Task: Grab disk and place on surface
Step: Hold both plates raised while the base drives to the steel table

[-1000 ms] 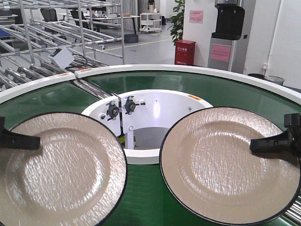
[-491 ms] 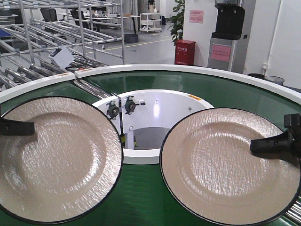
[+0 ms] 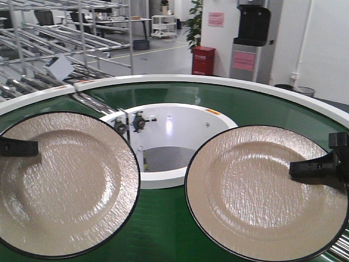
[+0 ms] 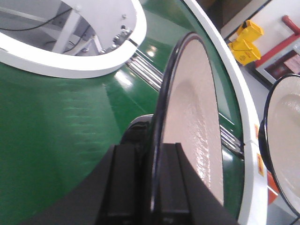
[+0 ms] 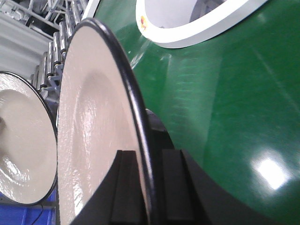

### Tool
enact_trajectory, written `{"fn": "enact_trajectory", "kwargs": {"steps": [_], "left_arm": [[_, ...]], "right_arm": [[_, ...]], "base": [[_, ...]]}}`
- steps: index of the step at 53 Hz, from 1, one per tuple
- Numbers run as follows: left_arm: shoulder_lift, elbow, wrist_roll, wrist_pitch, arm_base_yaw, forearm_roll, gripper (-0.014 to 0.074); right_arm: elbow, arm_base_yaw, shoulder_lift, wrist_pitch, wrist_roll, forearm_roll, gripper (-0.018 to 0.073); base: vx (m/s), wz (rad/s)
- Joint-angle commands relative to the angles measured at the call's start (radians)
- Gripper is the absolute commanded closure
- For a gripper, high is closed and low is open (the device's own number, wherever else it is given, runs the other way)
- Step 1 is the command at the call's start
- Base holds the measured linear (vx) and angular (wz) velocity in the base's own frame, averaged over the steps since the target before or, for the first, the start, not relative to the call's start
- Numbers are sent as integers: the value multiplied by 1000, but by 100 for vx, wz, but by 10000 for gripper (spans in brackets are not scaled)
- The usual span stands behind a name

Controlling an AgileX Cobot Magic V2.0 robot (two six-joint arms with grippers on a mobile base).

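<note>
Two beige disks with black rims hang above the green belt. My left gripper (image 3: pixel 26 147) is shut on the left edge of the left disk (image 3: pixel 68 183). My right gripper (image 3: pixel 306 166) is shut on the right edge of the right disk (image 3: pixel 262 194). In the left wrist view the left gripper (image 4: pixel 154 187) pinches the rim of its disk (image 4: pixel 192 117) edge-on. In the right wrist view the right gripper (image 5: pixel 147 187) clamps its disk (image 5: pixel 91 126) the same way. The surface is out of view.
The green ring conveyor belt (image 3: pixel 163 229) with white rims runs under both disks, around a white central well (image 3: pixel 169 131). Metal roller racks (image 3: pixel 49 33) stand at the back left. A red box (image 3: pixel 203 60) and a dispenser (image 3: pixel 251 38) stand behind.
The left disk has risen and moved slightly left, held by my left gripper. The background has slid to the left. The right disk and right gripper keep their place in view.
</note>
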Motion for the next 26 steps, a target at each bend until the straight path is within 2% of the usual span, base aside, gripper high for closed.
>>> {"fn": "enact_trajectory", "kwargs": {"steps": [1, 11, 26], "left_arm": [[-43, -30, -9, -14, -2, -135, 604], [-43, -30, -9, -13, -2, -135, 604], [-43, -30, -9, -14, -2, -136, 604]], "right_arm": [[-31, -3, -40, 3, 0, 127, 568], [-31, -3, -40, 2, 0, 127, 568], [-31, -3, -40, 4, 0, 127, 568]], "base": [[-7, -28], [-9, -41], [-15, -60]]}}
